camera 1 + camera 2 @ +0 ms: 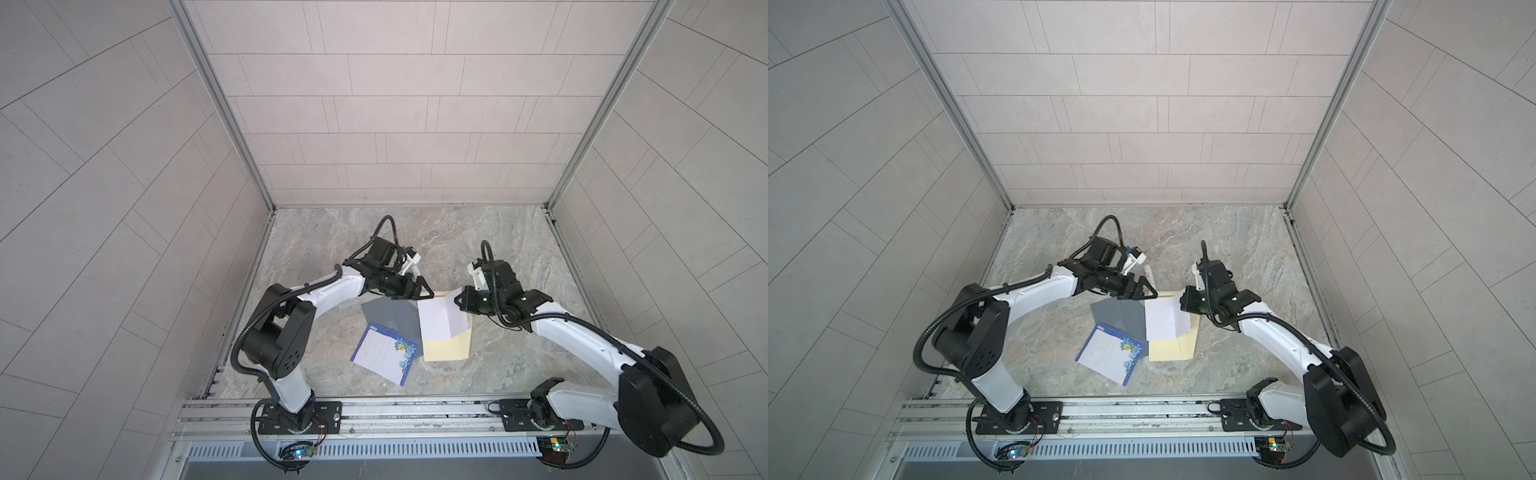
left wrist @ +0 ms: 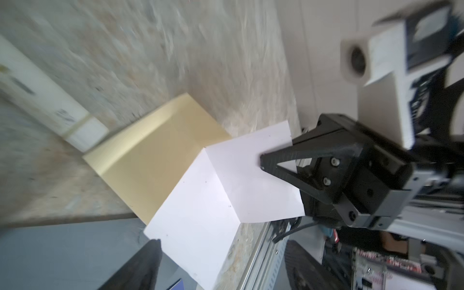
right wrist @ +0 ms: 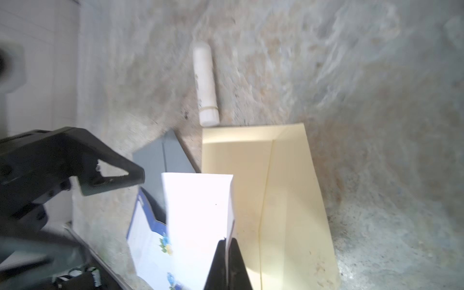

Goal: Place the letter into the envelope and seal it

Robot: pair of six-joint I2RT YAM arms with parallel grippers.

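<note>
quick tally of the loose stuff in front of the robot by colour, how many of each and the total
white: 2, the white letter and the white tube
cream: 1, the cream envelope
grey: 1, the grey sheet
blue-edged with flowers: 1, the floral sheet
total: 5

You're looking at a left arm [image 1: 332, 286] and right arm [image 1: 582, 336] with glossy white shells, matte black joint housings and ribbed black conduit [image 1: 717, 434] looping alongside. The right pincer [image 2: 261, 160] has skeletal black triangular fingers [image 2: 313, 147] with pale screws [image 2: 334, 161]. Black base plates [image 1: 320, 405] sit low in the frame.
</note>
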